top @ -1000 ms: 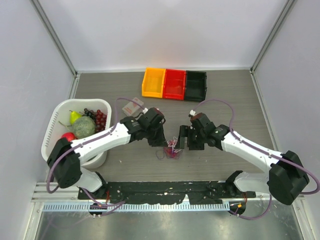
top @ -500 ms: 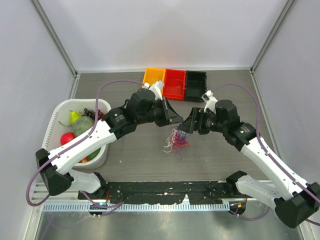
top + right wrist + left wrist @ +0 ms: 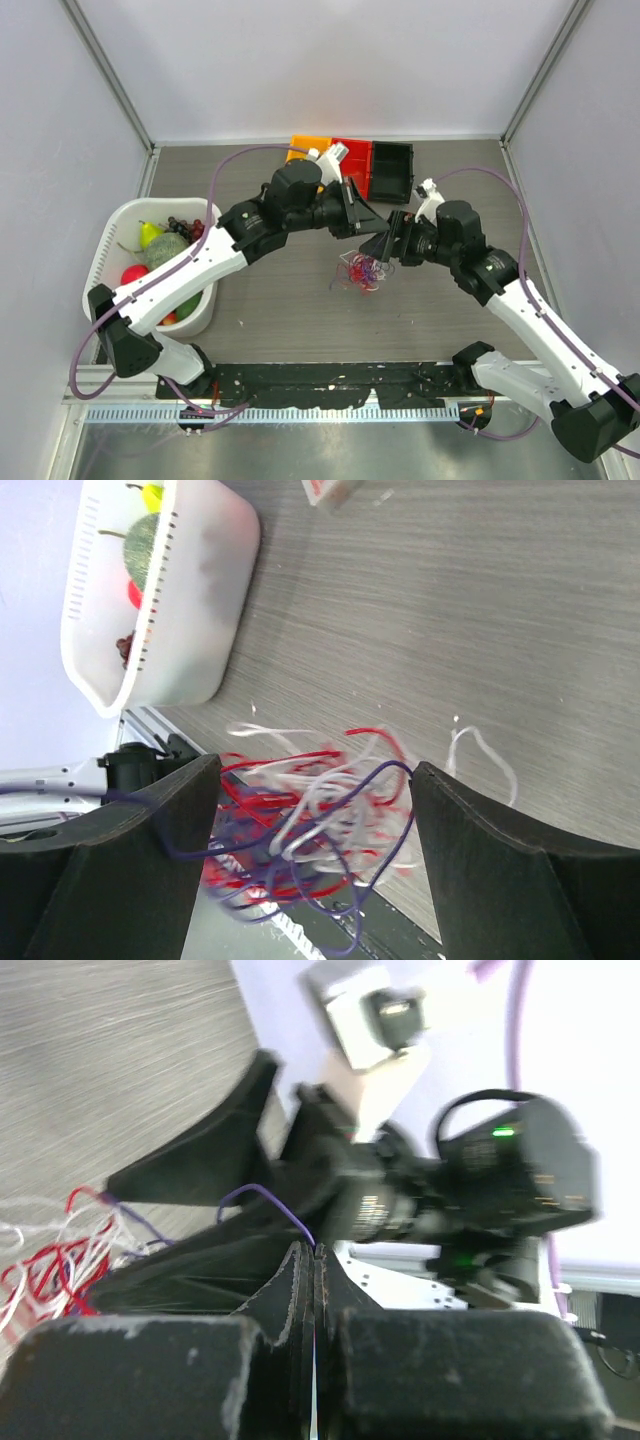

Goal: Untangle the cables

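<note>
The grey wood-grain table (image 3: 270, 320) carries a white perforated plastic basket (image 3: 112, 225) well to the left of the left gripper (image 3: 368, 228). A row of orange, red and black plastic bins (image 3: 390, 168) sits just beyond that gripper.

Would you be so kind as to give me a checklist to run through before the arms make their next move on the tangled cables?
1. Hold of the left gripper: ok, it is shut on the purple cable.
2. Hold of the right gripper: not ok, its jaws stand wide open, with loops between them ungripped.
3. Colours separated: not ok, the red, white and purple strands form one tangle.
4. Strands lifted off the table: ok for the purple cable, which the left gripper holds up.
5. Clearance between the two grippers: cannot tell; in the top view their fingertips look very close.
</note>
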`<action>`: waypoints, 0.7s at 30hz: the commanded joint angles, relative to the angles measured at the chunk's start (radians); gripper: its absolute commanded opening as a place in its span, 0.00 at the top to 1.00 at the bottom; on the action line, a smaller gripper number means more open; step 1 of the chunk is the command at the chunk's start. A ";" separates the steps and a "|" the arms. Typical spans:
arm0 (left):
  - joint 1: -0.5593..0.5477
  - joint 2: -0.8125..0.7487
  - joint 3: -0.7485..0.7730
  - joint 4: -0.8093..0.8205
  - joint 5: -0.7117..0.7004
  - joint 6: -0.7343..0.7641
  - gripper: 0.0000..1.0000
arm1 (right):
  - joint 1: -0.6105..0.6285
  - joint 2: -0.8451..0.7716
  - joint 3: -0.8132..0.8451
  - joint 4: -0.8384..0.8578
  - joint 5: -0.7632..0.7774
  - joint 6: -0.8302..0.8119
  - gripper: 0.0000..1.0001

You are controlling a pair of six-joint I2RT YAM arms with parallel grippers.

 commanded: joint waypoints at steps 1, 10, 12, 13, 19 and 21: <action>-0.004 0.007 0.136 0.142 0.063 -0.018 1.00 | 0.005 -0.003 -0.108 0.085 0.039 0.049 0.18; -0.004 0.058 0.483 0.144 0.054 0.011 1.00 | -0.076 0.201 -0.242 0.027 0.174 0.034 0.19; -0.003 0.073 0.552 0.031 0.013 0.063 1.00 | -0.076 0.157 -0.245 0.006 0.232 0.011 0.19; -0.004 0.079 0.584 -0.014 -0.003 0.088 1.00 | -0.077 0.146 -0.246 -0.004 0.275 0.000 0.19; -0.002 0.072 0.650 -0.210 -0.148 0.188 1.00 | -0.113 0.142 -0.229 -0.122 0.383 -0.029 0.19; 0.004 0.070 0.641 -0.270 -0.174 0.189 1.00 | -0.113 0.117 -0.206 -0.152 0.378 -0.046 0.19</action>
